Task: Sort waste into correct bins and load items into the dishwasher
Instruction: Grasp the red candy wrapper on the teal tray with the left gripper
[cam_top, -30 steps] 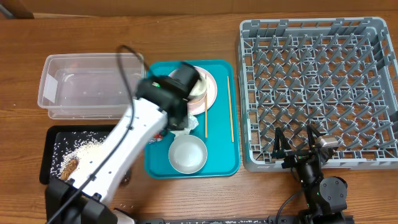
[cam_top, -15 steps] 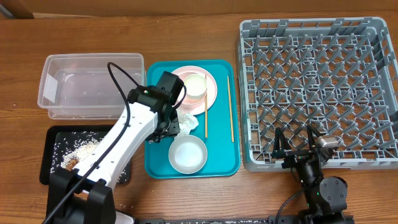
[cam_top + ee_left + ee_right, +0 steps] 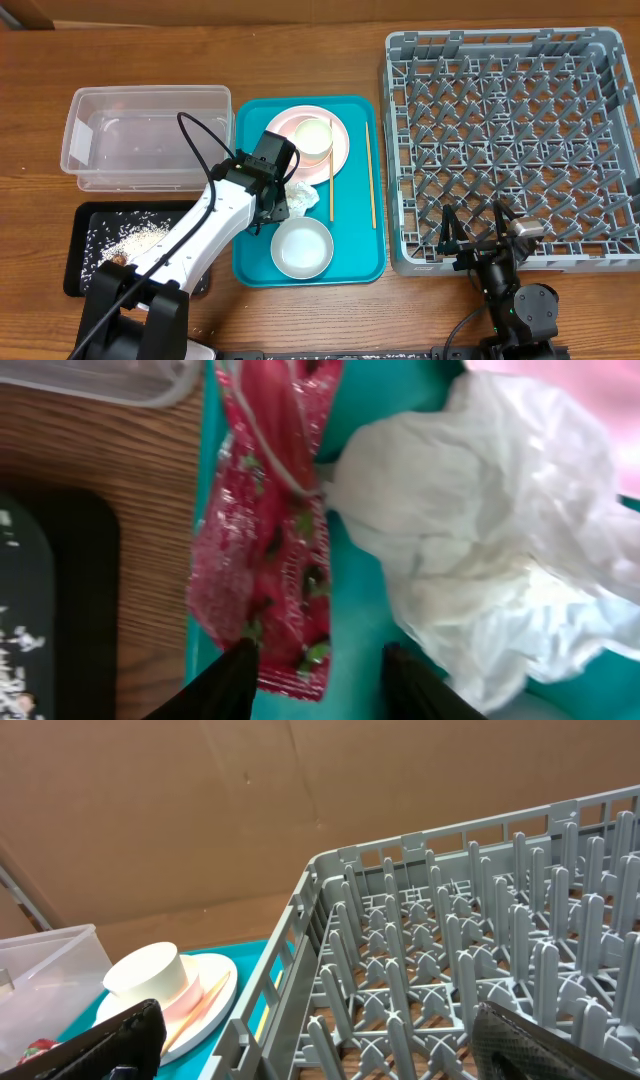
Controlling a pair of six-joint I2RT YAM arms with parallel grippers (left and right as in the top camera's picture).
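Risk: my L gripper (image 3: 322, 670), fingers apart, is straddling the red wrapper (image 3: 265, 550) on the teal tray's (image 3: 355, 615) left rim. The tissue (image 3: 500, 550) is touching it, so closing may be snagging both. L arm is stretching over the black tray (image 3: 85, 215), wrist pitched down. R gripper (image 3: 473, 232) is idling, fingers spread, by the rack (image 3: 600, 60).

Chopsticks (image 3: 371, 175) two – plate (image 3: 343, 146), cup (image 3: 312, 140), bowl (image 3: 302, 247), tissue (image 3: 303, 196), wrapper (image 3: 265, 560), tub (image 3: 150, 140), black tray (image 3: 72, 250), teal tray (image 3: 356, 250), rack (image 3: 510, 130) – one each.
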